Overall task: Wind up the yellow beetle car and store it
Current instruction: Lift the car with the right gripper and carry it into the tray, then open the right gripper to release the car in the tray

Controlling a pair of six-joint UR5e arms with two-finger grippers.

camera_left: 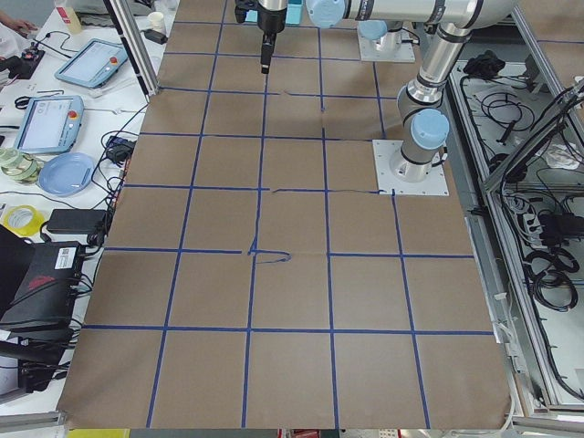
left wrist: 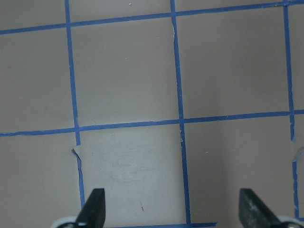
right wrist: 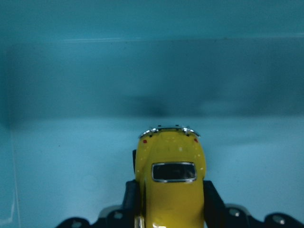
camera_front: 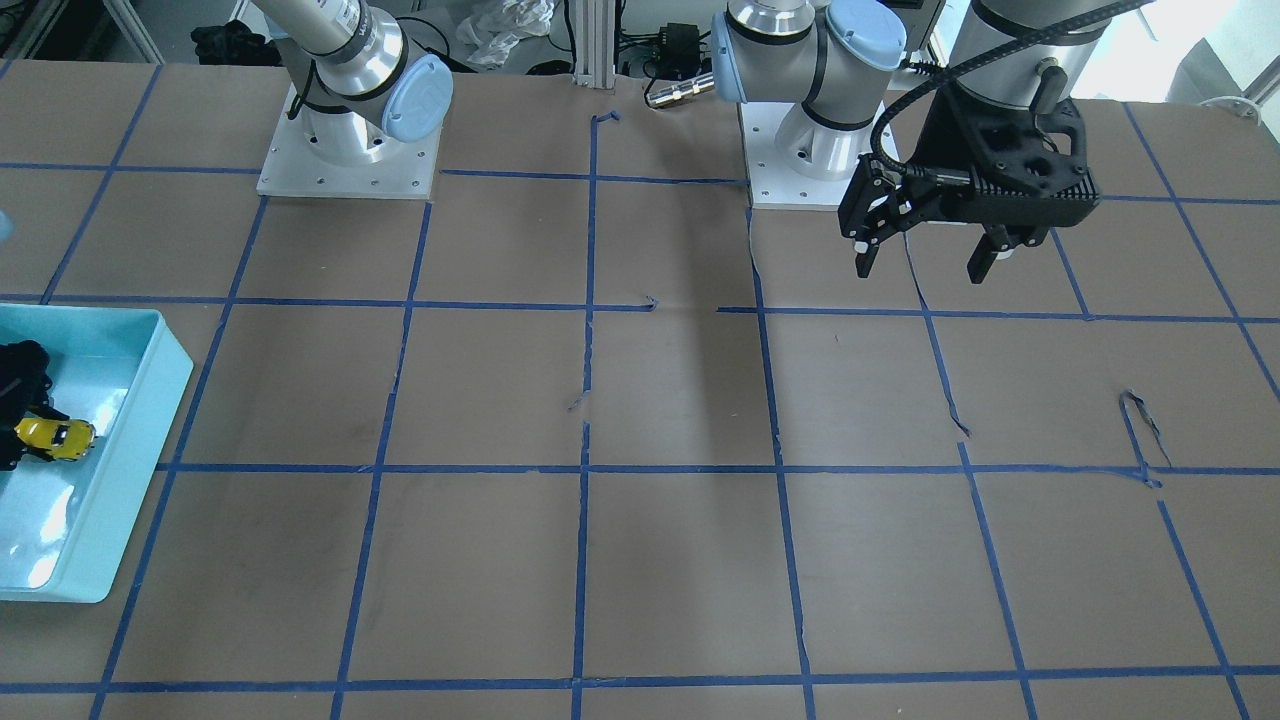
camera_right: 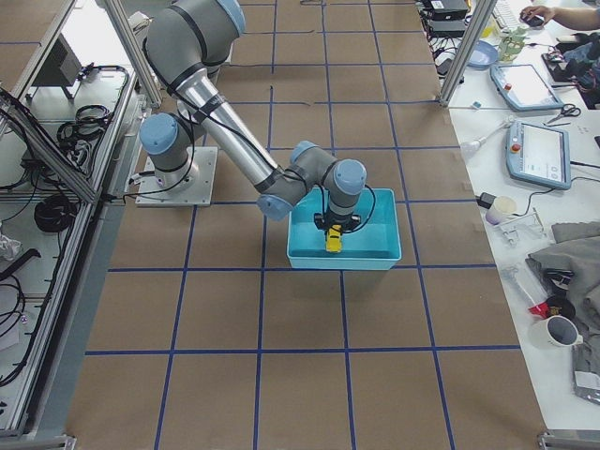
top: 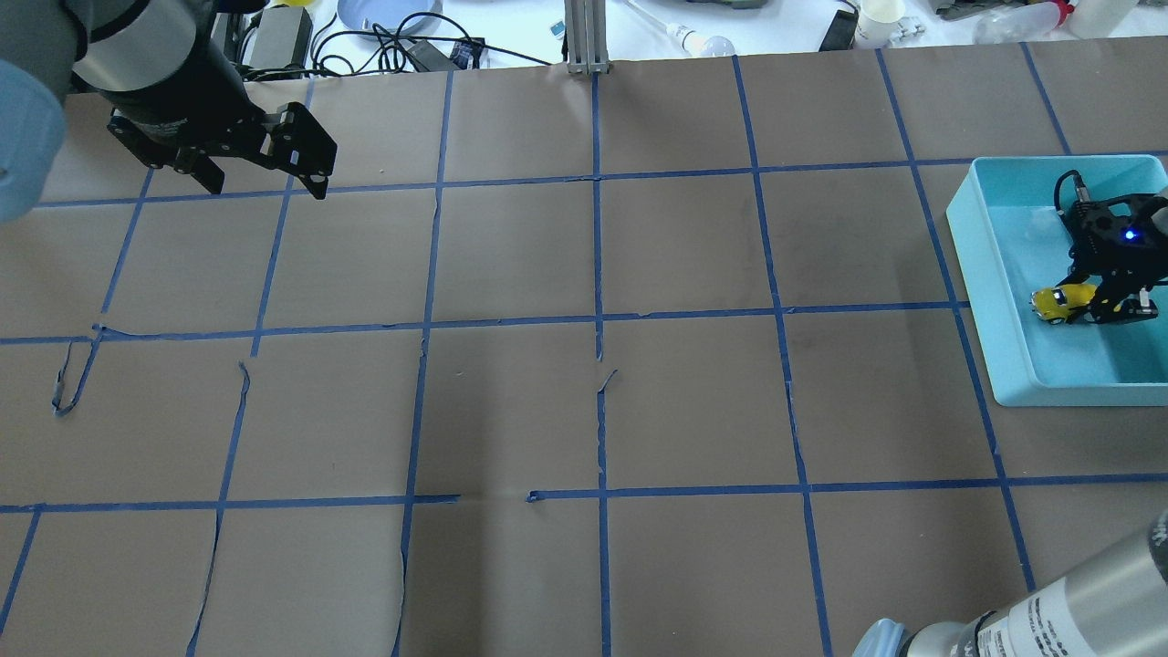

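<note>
The yellow beetle car (right wrist: 171, 183) sits between the fingers of my right gripper (right wrist: 170, 202), which is shut on its sides. The gripper holds it low inside the light-blue bin (top: 1004, 301), near the bin's floor. The car also shows in the overhead view (top: 1058, 302), the front-facing view (camera_front: 56, 437) and the exterior right view (camera_right: 333, 240). My right gripper (top: 1100, 306) reaches in from above the bin. My left gripper (camera_front: 920, 262) is open and empty, raised above the table near its own base; its fingertips (left wrist: 94, 209) stand wide apart over bare paper.
The table is brown paper with a grid of blue tape (top: 598, 319). The bin stands at the table's right edge in the overhead view. Cables, a plate and bottles lie beyond the far edge (top: 392, 18). Arm bases (camera_front: 345, 150) are bolted at the robot's side.
</note>
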